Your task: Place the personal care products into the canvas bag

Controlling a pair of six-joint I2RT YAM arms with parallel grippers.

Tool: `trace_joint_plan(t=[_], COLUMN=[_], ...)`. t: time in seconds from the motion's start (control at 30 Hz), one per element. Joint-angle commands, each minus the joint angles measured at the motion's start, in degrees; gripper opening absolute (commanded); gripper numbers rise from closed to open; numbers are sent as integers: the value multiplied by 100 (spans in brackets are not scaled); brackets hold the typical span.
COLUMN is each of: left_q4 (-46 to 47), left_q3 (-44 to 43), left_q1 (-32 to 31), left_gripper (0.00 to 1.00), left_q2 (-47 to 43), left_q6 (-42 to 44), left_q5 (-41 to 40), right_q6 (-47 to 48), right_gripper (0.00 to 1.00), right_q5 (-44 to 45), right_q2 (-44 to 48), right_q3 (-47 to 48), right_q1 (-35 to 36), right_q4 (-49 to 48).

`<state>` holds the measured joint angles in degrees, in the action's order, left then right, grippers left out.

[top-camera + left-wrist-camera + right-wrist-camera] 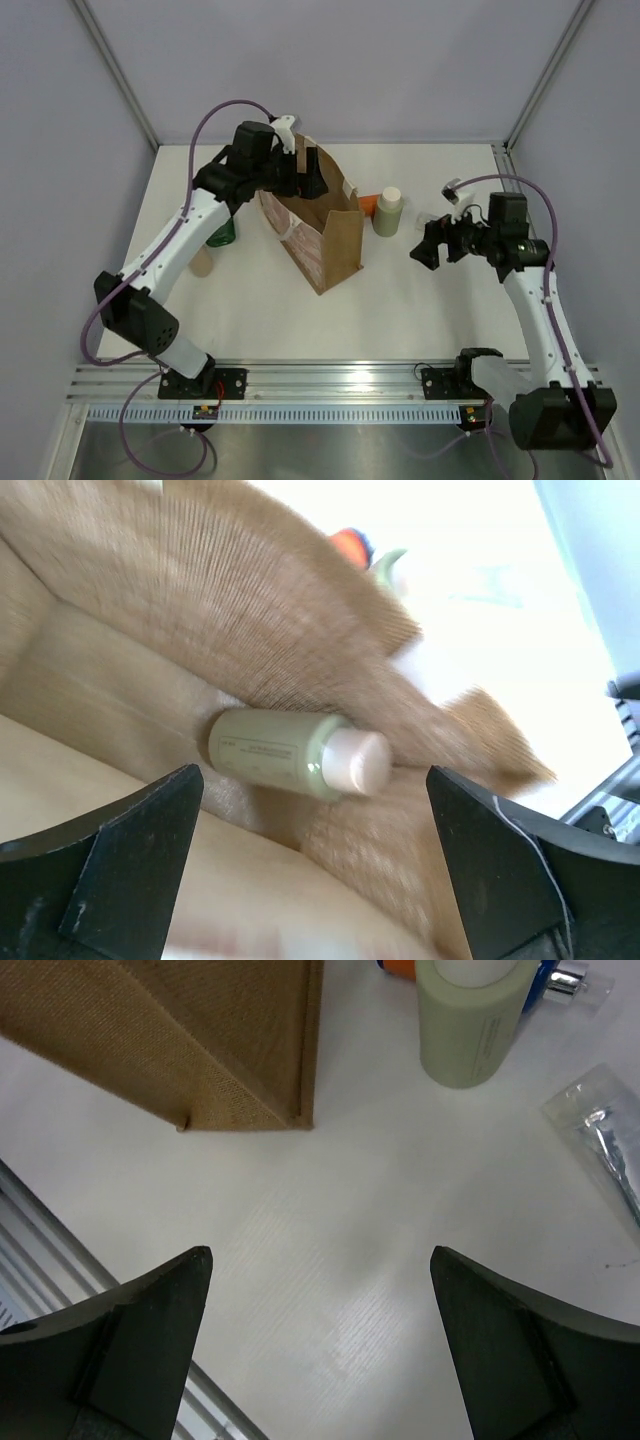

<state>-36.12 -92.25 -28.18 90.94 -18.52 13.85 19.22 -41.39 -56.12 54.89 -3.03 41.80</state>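
Left wrist showed my left gripper [312,780] spread at the canvas bag [250,610] mouth, pale bottle [290,755] lying inside; right gripper [320,1255] released, bag edge at eleven o'clock.

I am working over a white table [420,310], a slotted aluminium rail [340,385] running along its near edge and pale grey walls [350,60] standing around it.
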Motion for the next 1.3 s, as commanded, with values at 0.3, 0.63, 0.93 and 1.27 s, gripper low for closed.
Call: trace_joint_plan(t=[0.3,0.63,0.93,1.27], left_q4=[878,905,896,870], left_q3=[2460,4680,5199,5375], left_q1=[-3,-3,6,6], left_gripper=[99,99,99,99], left_q2=[-4098,-6421,-6703,-6887], left_q6=[455,77,-72,-362], left_q5=[-1147,-1499,-1420,-1253], right_q6=[-1782,-1887,-2133,-2335], right_gripper=[99,100,100,53], right_q5=[3453,2988,3189,3471], right_q2=[-2253,-3914,-4513,-4557], right_q3=[847,1541,1674,1788], right_q1=[1753,1770,1893,1894], right_q4=[-2992,-3574,-3802,-3592])
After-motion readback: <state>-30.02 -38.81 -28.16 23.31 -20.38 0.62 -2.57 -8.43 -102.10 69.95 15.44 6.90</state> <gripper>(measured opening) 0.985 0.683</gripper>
